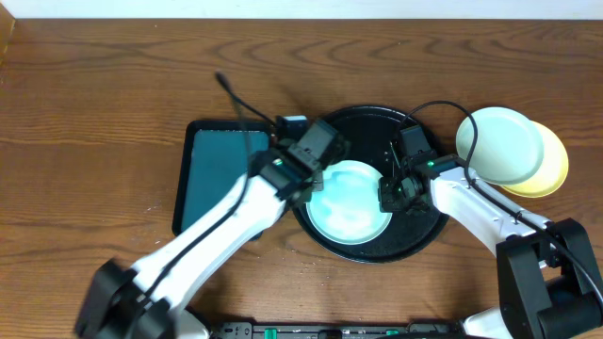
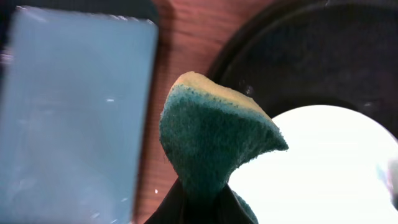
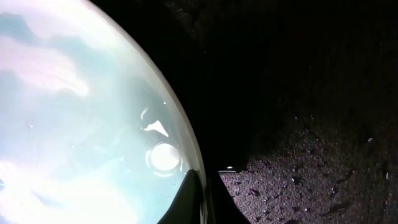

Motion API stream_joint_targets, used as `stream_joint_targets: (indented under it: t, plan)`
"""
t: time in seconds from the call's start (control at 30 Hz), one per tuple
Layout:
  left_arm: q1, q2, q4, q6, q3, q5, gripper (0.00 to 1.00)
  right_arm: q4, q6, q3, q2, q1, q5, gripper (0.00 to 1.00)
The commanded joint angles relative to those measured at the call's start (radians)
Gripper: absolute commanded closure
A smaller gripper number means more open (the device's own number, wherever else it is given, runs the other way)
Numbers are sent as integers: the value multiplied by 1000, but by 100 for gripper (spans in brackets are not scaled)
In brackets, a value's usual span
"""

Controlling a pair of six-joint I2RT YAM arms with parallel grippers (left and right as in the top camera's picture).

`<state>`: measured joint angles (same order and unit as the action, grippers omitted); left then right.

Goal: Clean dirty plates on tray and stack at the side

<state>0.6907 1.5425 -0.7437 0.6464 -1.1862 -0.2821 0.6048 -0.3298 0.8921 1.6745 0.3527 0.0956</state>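
Brown wood-grain desk (image 1: pixel 94 113) all around, with a pale strip of the room just showing along its far edge. Left hand (image 2: pixel 199 199) is clamped tight on a green-and-yellow sponge (image 2: pixel 214 137), which is pinched at its base and flares out above the fingers. Right beside that sponge lies the mint plate (image 1: pixel 353 212), sitting inside the round black tray (image 1: pixel 424 231). On the sponge's other side is the rectangular teal tray (image 1: pixel 212 179), with a band of bare desk between the two trays. Right hand (image 3: pixel 204 193) is closed down to a sliver at the opposite edge of the same plate. The rim curves straight into its tips, though whether it is actually nipped between them I cannot tell. The plate surface by that hand is glossy, with bright reflections, and the black tray floor next to the fingers is speckled with water droplets. Out past the right hand, off the tray on the bare wood, a second mint plate (image 1: pixel 499 141) sits on top of a yellow plate (image 1: pixel 551 174), whose edge peeks out beyond it.
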Motion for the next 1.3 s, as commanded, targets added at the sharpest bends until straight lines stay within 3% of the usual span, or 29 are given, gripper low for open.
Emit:
stream_joint_targets:
  t: [0.0,0.3,0.4,0.5,0.63,0.67,0.8,1.1,1.27]
  plan:
    - [-56,-100,-61,-36,-3,-45,92,-2,76,-5,5,9,-65,99]
    - [-356,-102,-155,-132,56,-29,92,76,119,88,-227,63,-246,99]
    - [-465,-74,-82,-265,118,133,92,85,146,96,-322,134,-398,99]
    - [-517,-50,-35,-302,158,195,92,85,174,96,-381,195,-508,99]
    - [-549,-33,-13,-303,167,253,83,84,220,96,-426,266,-639,99]
    - [-550,-36,-11,-303,166,258,75,84,238,96,-433,288,-692,99]
    - [-550,-69,-14,-327,151,322,63,80,290,96,-439,370,-877,99]
    - [-550,-236,-41,-328,148,354,55,79,314,96,-439,557,-1171,99]
    - [-550,-319,-77,-328,148,353,41,80,347,96,-439,632,-1272,99]
